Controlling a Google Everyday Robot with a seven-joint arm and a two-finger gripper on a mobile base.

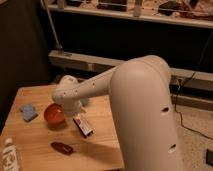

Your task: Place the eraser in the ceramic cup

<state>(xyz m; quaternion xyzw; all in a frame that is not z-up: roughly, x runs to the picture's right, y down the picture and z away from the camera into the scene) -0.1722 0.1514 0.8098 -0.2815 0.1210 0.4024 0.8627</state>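
Observation:
The eraser (83,125), a small oblong block with a white, red and dark wrapper, lies on the wooden table (100,150) just right of the red bowl. Only a sliver of the pale blue ceramic cup (84,102) shows, behind the end of my white arm. My gripper (68,101) is at the arm's far end, over the back of the table between the bowl and the cup, up and to the left of the eraser. The arm hides most of it.
A wide red-orange bowl (54,114) sits left of the eraser. A flat blue pad (28,112) lies at the left edge, a dark red lumpy object (62,147) at the front, and a white bottle (11,155) at the front left corner. My bulky arm fills the right.

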